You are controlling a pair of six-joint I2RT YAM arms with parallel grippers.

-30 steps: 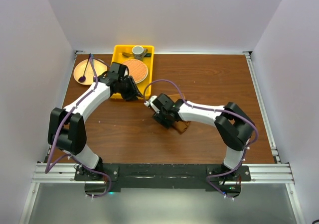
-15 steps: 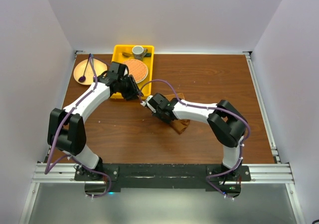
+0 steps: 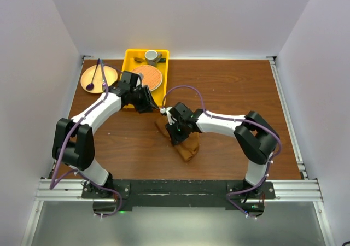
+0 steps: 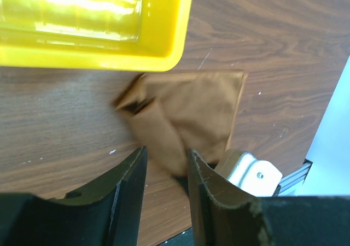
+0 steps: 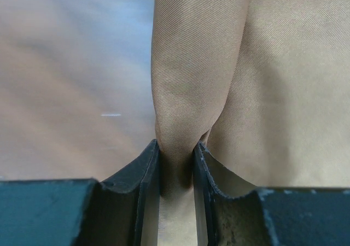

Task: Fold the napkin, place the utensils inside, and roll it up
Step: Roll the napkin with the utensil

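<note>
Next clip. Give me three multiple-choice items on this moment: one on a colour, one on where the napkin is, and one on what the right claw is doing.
1. The tray is: A yellow; B blue; C white.
2. The napkin lies: A inside the tray; B on the table, nearer the arms than the tray; C hanging over the table's edge.
3. The right claw is: A open above the napkin; B shut on a fold of the napkin; C holding a spoon.

Answers:
1. A, because the top view shows bright yellow walls.
2. B, because the cloth rests on bare wood, apart from the tray.
3. B, because the right wrist view shows both fingers pressed against a pinched fold of cloth.
</note>
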